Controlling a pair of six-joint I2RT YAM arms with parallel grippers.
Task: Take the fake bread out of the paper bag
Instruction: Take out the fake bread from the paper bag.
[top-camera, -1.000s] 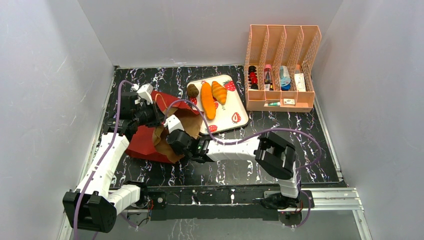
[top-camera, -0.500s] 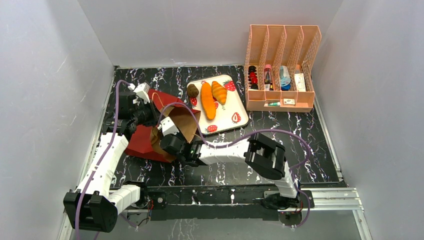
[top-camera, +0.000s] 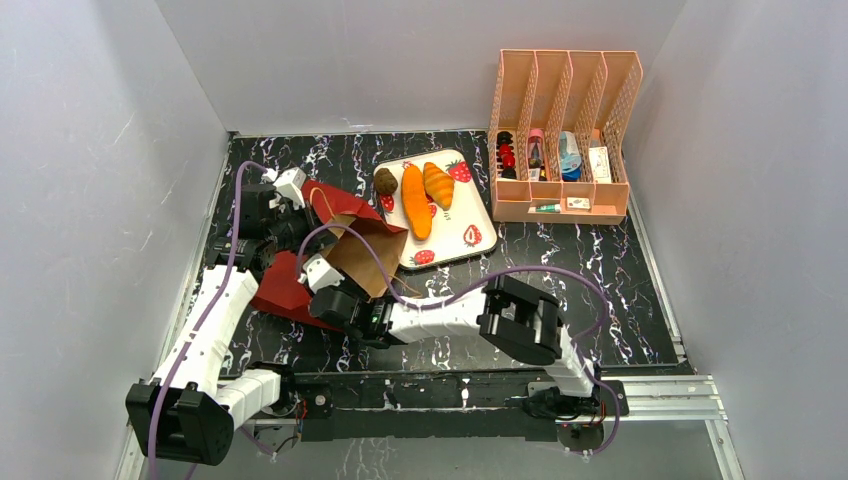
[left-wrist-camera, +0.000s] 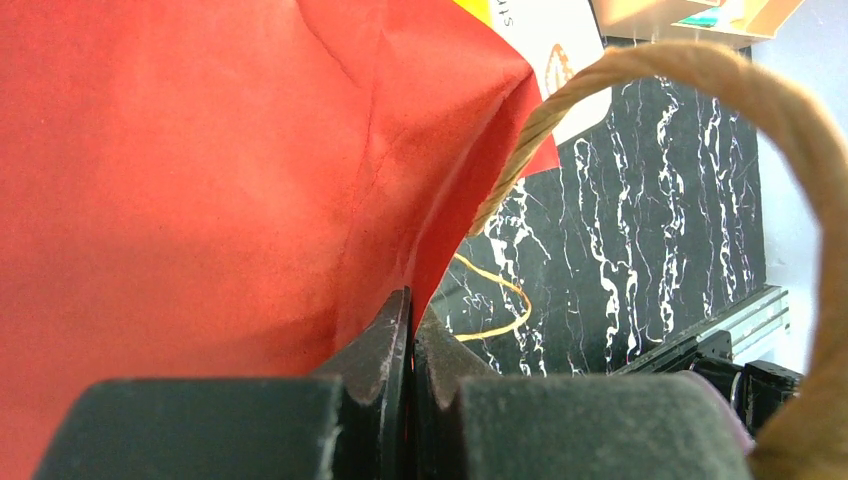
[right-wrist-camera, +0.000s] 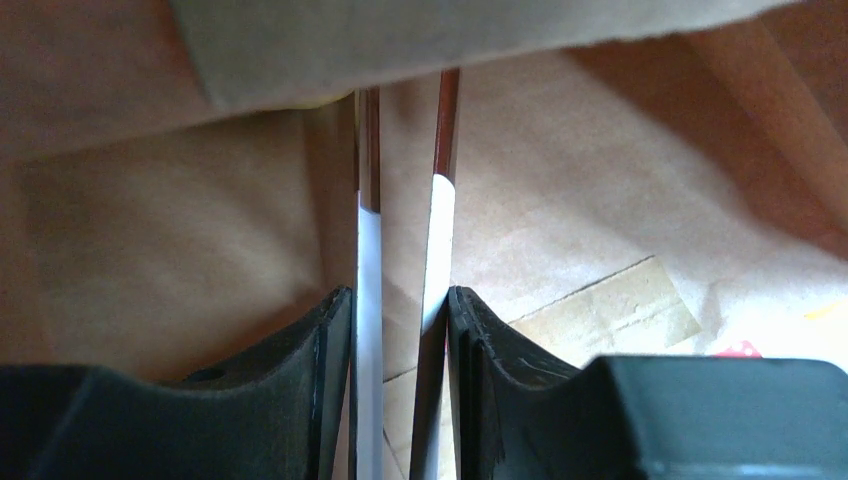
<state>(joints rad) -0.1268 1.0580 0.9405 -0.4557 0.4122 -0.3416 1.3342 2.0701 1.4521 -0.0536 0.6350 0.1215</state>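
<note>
The paper bag (top-camera: 283, 288) lies on its side at the left, with its red part toward the left arm and its brown mouth (top-camera: 364, 252) toward the tray. My left gripper (top-camera: 288, 214) is shut on the bag's red edge (left-wrist-camera: 200, 150), and a twine handle (left-wrist-camera: 760, 100) loops beside it. My right gripper (top-camera: 322, 288) reaches into the bag's mouth and is shut on metal tongs (right-wrist-camera: 368, 250), whose two arms point into the brown interior (right-wrist-camera: 600, 150). A bit of yellowish bread shows inside the bag. A dark brown roll (top-camera: 386, 181), an orange baguette (top-camera: 415, 200) and a croissant (top-camera: 438, 184) lie on the tray.
The strawberry-print tray (top-camera: 470, 215) sits right of the bag. A pink slotted organizer (top-camera: 565, 140) with small items stands at the back right. White walls close in the black marbled table (top-camera: 560, 240) on three sides.
My right arm has moved left, pushing the tongs deeper into the bag's mouth. The brown mouth has shifted slightly right and down. The left gripper still holds the red edge.
</note>
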